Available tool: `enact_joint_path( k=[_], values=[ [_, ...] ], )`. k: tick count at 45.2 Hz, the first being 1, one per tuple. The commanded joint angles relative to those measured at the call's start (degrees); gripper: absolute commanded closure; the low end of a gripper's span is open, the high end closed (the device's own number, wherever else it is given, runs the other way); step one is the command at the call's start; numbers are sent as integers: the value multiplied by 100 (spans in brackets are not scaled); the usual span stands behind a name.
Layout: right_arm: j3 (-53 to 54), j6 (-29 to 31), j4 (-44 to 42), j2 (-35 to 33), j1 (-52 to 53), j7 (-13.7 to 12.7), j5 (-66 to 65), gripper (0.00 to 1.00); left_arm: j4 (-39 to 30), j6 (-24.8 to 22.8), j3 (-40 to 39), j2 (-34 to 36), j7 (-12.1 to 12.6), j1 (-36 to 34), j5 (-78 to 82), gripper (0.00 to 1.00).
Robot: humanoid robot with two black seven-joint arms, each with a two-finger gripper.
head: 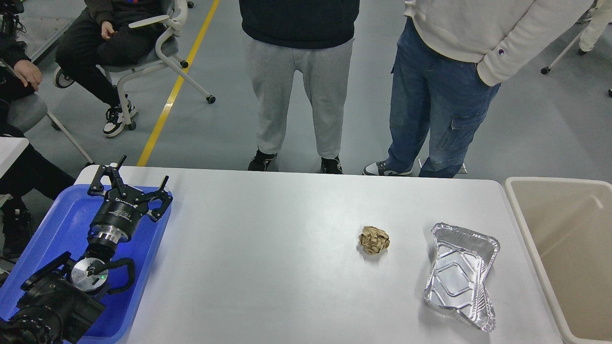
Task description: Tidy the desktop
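Note:
The white-grey desktop point(267, 258) fills the lower part of the head view. A crumpled brown paper ball point(374, 240) lies right of its centre. A dented aluminium foil tray point(460, 274), empty, lies further right. My left gripper point(143, 169) is open and empty. It hovers over the far end of the blue plastic tray point(62, 224) at the desktop's left edge, far from the paper ball. My right arm is out of view.
A beige rectangular bin point(564, 239) stands off the desktop's right edge; the part of its inside that shows is bare. Two people point(299, 76) stand at the far edge of the desktop. Seated people and a chair point(158, 52) are at the far left.

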Motion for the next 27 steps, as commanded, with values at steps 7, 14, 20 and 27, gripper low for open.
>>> enact_joint_path(
  k=[7, 14, 20, 27],
  values=[
    [803, 120, 32, -322, 78, 5, 125, 2, 2, 0, 0, 0, -5, 0, -18, 0],
    [953, 278, 49, -367, 306, -4, 151, 2, 2, 0, 0, 0, -13, 0, -18, 0],
    [1102, 304, 93, -393, 448, 5, 212, 1, 2, 0, 0, 0, -13, 0, -18, 0],
    [1972, 252, 409, -551, 465, 31, 186, 1, 2, 0, 0, 0, -13, 0, -18, 0]
  ],
)
